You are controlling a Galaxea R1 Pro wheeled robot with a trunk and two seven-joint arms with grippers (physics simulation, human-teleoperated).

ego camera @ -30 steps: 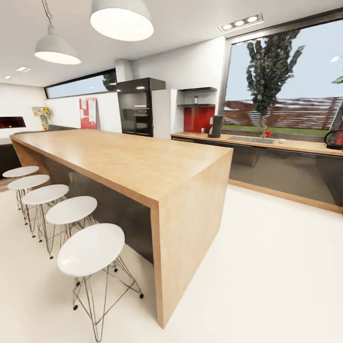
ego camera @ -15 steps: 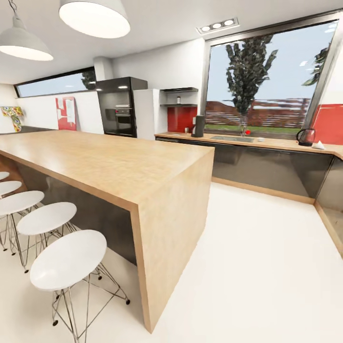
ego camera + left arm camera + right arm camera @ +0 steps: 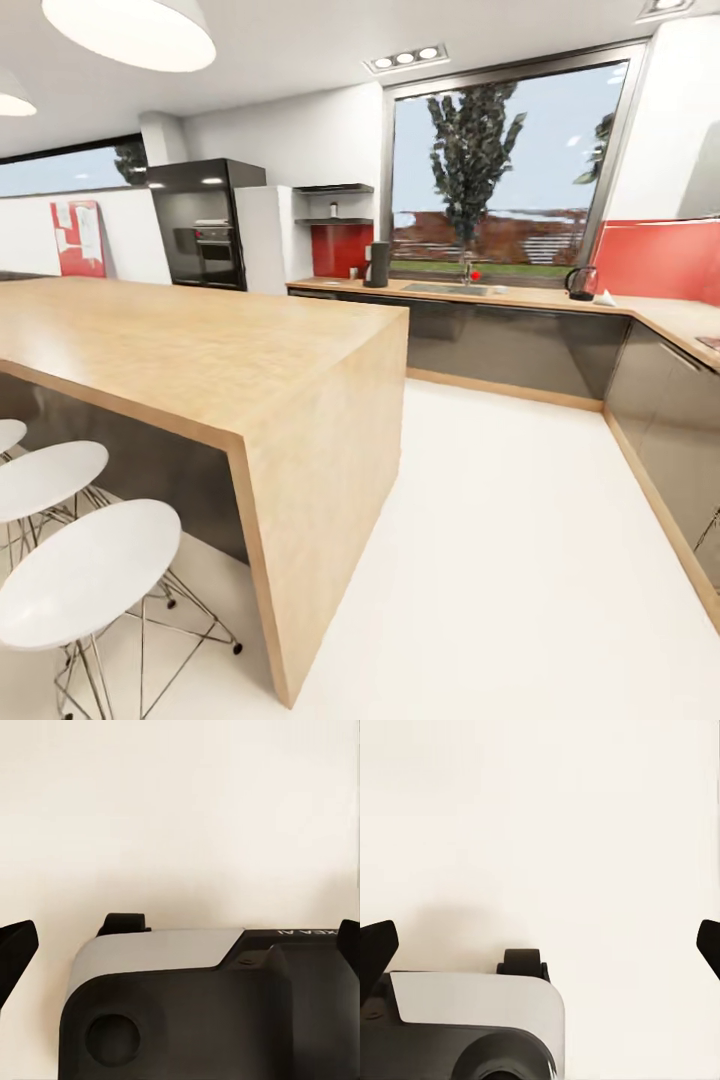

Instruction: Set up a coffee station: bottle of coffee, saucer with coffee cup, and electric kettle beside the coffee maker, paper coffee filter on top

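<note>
Robot in transit, nothing carried. Left claw (image 3: 180, 945) and right claw (image 3: 540, 941) both spread wide, empty, over pale floor. Coffee maker (image 3: 377, 264) on far counter (image 3: 520, 296) left of sink; electric kettle (image 3: 581, 283) far right; bottle of coffee (image 3: 333, 209) on kitchen shelf (image 3: 334, 221). Next, likely: drive past wooden bar (image 3: 200, 350) toward shelf.

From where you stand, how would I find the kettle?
Look at the long wooden countertop under the big window. Follow it right, past the sink, to the red wall. The kettle is the round, dark, shiny pot there, shorter than the tall black coffee maker.
</note>
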